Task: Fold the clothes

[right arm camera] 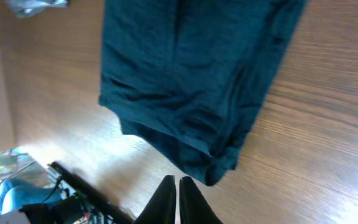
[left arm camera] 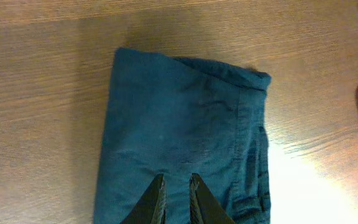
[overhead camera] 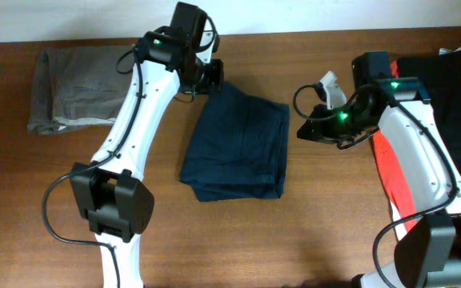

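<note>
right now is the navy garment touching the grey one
Apart. The overhead view shows a strip of bare table between the navy garment and the grey garment; their edges do not meet anywhere.

Four garments — navy (overhead camera: 238,144), grey (overhead camera: 74,98), black (overhead camera: 453,84), red-orange (overhead camera: 386,172) — and two arms (overhead camera: 138,120) (overhead camera: 422,152)

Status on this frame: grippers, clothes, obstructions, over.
Left gripper barely parted, empty, over navy garment. Right gripper shut, empty. Garment lies folded. Nothing in the way.
</note>
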Controlling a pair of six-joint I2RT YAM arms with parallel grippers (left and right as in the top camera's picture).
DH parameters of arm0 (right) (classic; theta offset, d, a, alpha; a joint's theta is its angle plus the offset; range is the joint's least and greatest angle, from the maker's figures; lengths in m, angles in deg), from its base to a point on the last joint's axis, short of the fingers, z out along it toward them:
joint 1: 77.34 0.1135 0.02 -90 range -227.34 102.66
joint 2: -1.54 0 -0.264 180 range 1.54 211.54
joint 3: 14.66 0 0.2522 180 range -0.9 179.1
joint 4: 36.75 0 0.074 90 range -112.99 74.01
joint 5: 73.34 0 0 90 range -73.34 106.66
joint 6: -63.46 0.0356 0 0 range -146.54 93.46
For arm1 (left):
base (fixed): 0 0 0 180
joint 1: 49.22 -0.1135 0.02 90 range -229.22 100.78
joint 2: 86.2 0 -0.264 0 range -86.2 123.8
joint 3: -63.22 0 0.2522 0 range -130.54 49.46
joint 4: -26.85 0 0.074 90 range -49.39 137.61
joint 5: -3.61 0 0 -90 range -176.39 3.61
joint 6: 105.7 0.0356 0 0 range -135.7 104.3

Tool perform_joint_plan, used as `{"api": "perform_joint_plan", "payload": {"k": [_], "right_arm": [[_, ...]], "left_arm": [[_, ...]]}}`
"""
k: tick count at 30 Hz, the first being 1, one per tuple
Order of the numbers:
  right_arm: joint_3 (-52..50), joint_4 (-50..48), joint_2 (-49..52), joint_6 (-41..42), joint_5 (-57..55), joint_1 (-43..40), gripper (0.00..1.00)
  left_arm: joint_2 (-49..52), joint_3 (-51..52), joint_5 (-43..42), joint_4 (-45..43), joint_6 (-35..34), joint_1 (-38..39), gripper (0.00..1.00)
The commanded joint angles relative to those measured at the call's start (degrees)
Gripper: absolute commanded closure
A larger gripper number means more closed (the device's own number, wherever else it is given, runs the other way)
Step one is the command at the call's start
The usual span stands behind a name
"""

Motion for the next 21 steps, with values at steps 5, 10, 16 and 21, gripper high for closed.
{"api": "perform_joint_plan", "payload": {"k": [5, 10, 16, 21], "right_arm": [[-16.96, -26.18, 3.43, 0.83, 2.19, 14.21, 0.9], [-22.12, -36.76, 17.62, 9.9, 2.21, 16.13, 0.96], [-22.36, -25.07, 19.28, 9.88, -4.76, 16.13, 0.96], [-21.77, -25.22, 19.21, 9.62, -4.31, 16.06, 0.96]], "left_arm": [[-0.94, 16.92, 1.79, -16.61, 6.4, -1.03, 0.99], [-0.22, 27.93, 1.79, -32.46, 6.4, -0.96, 0.99], [15.69, 33.24, 5.03, -46.53, 6.4, -1.03, 0.99], [2.05, 19.21, 5.38, -35.1, 6.38, -3.13, 0.99]]}}
